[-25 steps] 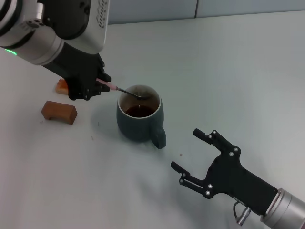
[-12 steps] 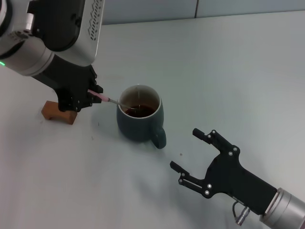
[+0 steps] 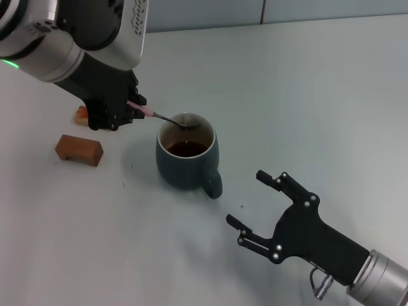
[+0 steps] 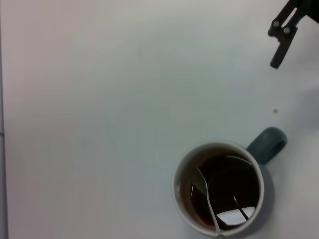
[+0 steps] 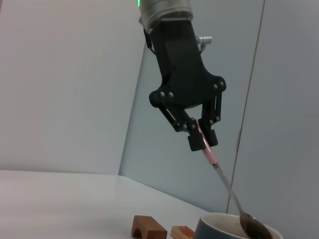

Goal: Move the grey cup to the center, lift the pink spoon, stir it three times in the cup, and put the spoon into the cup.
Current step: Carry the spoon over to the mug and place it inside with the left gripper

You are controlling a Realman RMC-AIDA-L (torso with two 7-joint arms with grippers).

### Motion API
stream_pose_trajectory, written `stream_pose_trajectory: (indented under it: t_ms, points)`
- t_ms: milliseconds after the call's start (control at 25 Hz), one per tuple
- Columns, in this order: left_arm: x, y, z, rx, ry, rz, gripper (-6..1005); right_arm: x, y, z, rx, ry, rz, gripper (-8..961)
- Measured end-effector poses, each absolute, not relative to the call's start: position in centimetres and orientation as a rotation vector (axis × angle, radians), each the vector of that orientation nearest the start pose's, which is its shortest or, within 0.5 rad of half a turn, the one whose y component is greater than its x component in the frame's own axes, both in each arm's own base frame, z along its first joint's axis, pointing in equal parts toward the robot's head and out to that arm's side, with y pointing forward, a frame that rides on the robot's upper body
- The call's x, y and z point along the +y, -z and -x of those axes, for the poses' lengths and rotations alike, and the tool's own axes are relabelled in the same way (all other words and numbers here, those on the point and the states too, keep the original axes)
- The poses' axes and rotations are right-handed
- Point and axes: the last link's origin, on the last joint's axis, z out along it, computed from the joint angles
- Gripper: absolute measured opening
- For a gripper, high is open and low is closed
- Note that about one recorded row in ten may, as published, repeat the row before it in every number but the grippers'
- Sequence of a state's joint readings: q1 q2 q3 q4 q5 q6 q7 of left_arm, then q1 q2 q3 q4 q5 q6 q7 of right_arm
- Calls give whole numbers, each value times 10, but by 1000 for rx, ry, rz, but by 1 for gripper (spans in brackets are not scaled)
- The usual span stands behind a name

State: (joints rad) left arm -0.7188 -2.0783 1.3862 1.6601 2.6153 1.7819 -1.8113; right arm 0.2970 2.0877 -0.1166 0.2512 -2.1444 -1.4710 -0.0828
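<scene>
On the tabletop (image 3: 306, 95), centre: grey cup (image 3: 187, 159) upright with dark liquid, handle toward right claw. Left claw (image 3: 131, 109) clenched on pink spoon (image 3: 159, 117) handle; spoon slants down, bowl at the cup's far rim. Right claw (image 3: 252, 207) released, low, near the cup. Brown block (image 3: 78, 149) beside left claw.

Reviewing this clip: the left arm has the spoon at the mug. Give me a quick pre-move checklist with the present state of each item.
1. Left gripper shut on the pink spoon: ok.
2. Spoon bowl over the grey cup opening, at rim level: ok.
3. Cup upright, dark liquid inside: ok.
4. Right gripper open, apart from the cup handle: ok.
5. Brown block clear of the cup: ok.
6. Stir count reached: cannot tell.
</scene>
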Motion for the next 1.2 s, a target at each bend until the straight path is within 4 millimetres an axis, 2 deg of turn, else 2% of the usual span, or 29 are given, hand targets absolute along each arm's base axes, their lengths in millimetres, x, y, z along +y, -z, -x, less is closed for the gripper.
stream_pose_trajectory:
  t_ms: [280, 680, 1000, 1040, 1200]
  points:
    - [340, -24, 92, 539, -721, 2803, 123, 192, 109, -280, 77, -851, 2270, 831]
    - [339, -33, 106, 450, -796, 2774, 122, 194, 110, -279, 74, -852, 2272, 831]
    - [345, -30, 98, 483, -750, 2754, 136, 195, 110, -278, 71, -851, 2275, 831]
    - [343, -22, 92, 519, -724, 2790, 139, 195, 110, -279, 72, -850, 2275, 831]
    - [340, -16, 90, 514, -709, 2818, 149, 194, 110, -279, 76, -848, 2274, 831]
